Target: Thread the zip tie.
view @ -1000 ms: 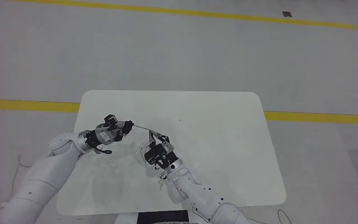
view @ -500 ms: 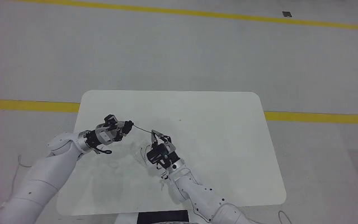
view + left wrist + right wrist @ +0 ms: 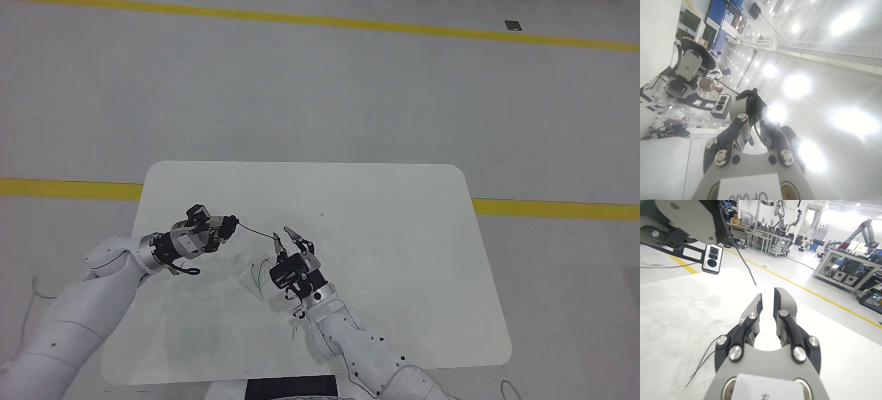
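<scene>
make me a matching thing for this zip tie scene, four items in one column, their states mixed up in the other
1. grey left gripper
2. grey right gripper
3. thin black zip tie
4. loose black strands

a. lying on the white table
b. open, empty
c. shut on the zip tie
d. held in the air, free tip just ahead of the right gripper

Pairs: 1-c, 2-b, 3-d, 4-a

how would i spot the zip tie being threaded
Start at the white table and find the left gripper above its left part. The zip tie is the thin black strip sticking out of it, tip toward the right gripper. Unlike the loose ties lying flat on the table, it is held in the air.
</scene>
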### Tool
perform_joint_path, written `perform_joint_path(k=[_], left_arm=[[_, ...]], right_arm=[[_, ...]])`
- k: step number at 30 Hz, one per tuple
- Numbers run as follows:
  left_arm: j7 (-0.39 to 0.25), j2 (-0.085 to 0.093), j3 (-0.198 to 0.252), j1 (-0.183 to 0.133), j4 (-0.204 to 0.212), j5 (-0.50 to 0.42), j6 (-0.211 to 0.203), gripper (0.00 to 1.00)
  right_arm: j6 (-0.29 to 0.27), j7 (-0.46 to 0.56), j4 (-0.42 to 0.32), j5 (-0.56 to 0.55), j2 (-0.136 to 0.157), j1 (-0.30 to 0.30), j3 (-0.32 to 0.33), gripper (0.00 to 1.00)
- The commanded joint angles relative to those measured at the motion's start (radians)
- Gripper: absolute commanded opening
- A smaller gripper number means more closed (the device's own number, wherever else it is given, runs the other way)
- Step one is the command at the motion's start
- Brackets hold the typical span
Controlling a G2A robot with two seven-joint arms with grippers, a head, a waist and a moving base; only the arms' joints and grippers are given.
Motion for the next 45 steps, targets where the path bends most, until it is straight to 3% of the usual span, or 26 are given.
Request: perform_joint_path(k=[1, 14, 18, 22, 28, 35, 41, 45], left_arm=[[0.0, 0.0, 0.0, 0.0, 0.0, 0.0, 0.0, 0.0], [0.0, 0.0, 0.0, 0.0, 0.0, 0.0, 0.0, 0.0], [0.0, 0.0, 0.0, 0.0, 0.0, 0.0, 0.0, 0.0], [0.0, 0.0, 0.0, 0.0, 0.0, 0.0, 0.0, 0.0], [0.0, 0.0, 0.0, 0.0, 0.0, 0.0, 0.0, 0.0], [0.0, 0.0, 0.0, 0.0, 0.0, 0.0, 0.0, 0.0], [0.0, 0.0, 0.0, 0.0, 0.0, 0.0, 0.0, 0.0], [0.023, -0.001, 0.003, 0.003, -0.02, -0.003, -0.001, 0.0]], right_arm=[[0.0, -0.004, -0.008, 0.0, 0.004, -0.007, 0.011, 1.0], [-0.008, -0.004, -0.016, 0.014, 0.006, -0.012, 0.015, 1.0], [-0.075, -0.005, -0.03, 0.106, 0.011, -0.026, 0.068, 1.0], [-0.187, -0.012, -0.053, 0.215, 0.022, -0.051, 0.135, 1.0], [-0.281, 0.005, -0.072, 0.295, 0.037, -0.078, 0.216, 1.0], [-0.407, 0.008, -0.095, 0.509, 0.044, -0.114, 0.314, 1.0], [-0.558, 0.019, -0.096, 0.682, 0.046, -0.126, 0.362, 1.0], [-0.565, 0.018, -0.091, 0.685, 0.046, -0.126, 0.366, 1.0]])
